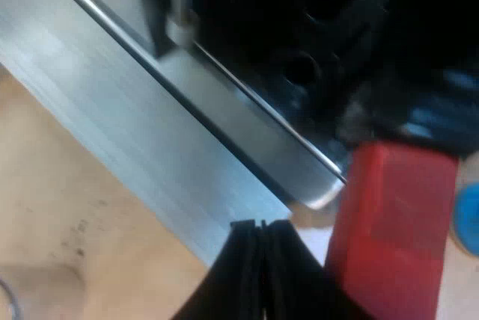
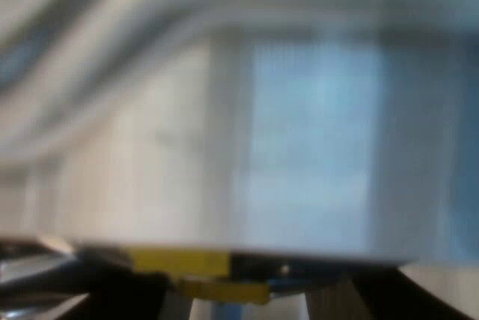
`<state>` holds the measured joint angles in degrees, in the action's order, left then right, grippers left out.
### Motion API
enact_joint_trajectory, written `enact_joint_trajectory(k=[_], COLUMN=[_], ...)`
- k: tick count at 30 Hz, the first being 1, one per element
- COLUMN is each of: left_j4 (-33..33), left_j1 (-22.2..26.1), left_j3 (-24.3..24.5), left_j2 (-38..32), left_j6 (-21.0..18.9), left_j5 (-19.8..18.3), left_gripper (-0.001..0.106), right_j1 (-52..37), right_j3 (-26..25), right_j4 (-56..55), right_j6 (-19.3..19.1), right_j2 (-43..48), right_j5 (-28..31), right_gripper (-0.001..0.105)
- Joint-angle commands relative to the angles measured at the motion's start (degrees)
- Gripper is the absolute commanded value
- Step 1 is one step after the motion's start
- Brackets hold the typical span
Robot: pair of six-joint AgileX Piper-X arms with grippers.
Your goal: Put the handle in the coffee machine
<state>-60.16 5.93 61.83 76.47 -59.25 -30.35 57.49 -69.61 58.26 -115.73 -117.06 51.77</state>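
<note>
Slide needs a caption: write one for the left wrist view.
Left claw, shut, beside the handle's red end, close to the espresso machine's metal edge.

From the left wrist camera I see a pale tan counter [image 1: 67, 208], matte and wood-like, with a few small dark specks on it. The light on it is soft and warm. One dim, rounded patch of shade lies across it.

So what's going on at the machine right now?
The left gripper, fingers shut on nothing, hovers by the metal edge of the espresso machine. The handle's red end is close beside it, ungripped; I can't tell if it's locked in. The right wrist view looks onto a pale metal surface up close.
</note>
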Motion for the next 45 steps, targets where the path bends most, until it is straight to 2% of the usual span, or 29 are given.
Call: enact_joint_trajectory(k=[1,6,20,27,29,36,40,42,43,45], left_j4=[0.4,1.3,1.6,1.9,2.2,1.0,0.8,0.8,1.3,2.2], left_j1=[-1.4,-3.8,-10.1,-10.2,-10.2,-10.5,-14.4,-16.5,-17.1,-17.1], left_j3=[-3.2,-6.3,-6.4,-6.4,-6.5,-7.0,-8.8,-9.2,-9.1,-9.1], left_j2=[-1.9,-4.4,-6.7,-7.8,-10.2,-10.4,-10.4,-10.4,-10.5,-10.9], left_j6=[0.0,0.0,-6.6,-9.4,-9.9,-10.9,-10.9,-11.8,-12.4,-12.5], left_j5=[-0.6,-0.4,-0.4,-0.4,-1.9,-5.2,-4.9,-4.5,-4.5,-4.3], left_gripper=[0.000,0.000,0.000,0.000,0.000,0.000,0.000,0.000,0.000,0.000], right_j1=[0.1,0.2,0.2,0.2,0.2,0.2,0.2,0.2,0.4,0.5], right_j3=[-1.8,-1.8,-1.8,-1.8,-1.8,-1.8,-1.8,-1.8,-1.8,-1.8], right_j4=[5.3,5.3,5.3,5.3,5.3,5.3,5.3,5.3,5.3,5.3], right_j6=[-1.2,-1.2,-1.5,-1.5,-1.5,-1.5,-1.5,-3.1,-5.1,-6.0], right_j2=[3.5,3.5,3.5,3.5,3.5,3.5,3.5,3.5,3.5,3.6], right_j5=[-1.0,-1.0,-1.0,-1.0,-1.0,-1.0,-1.0,-1.0,-1.0,-1.0], right_gripper=[0.038,0.038,0.038,0.038,0.038,0.038,0.038,0.038,0.038,0.038])
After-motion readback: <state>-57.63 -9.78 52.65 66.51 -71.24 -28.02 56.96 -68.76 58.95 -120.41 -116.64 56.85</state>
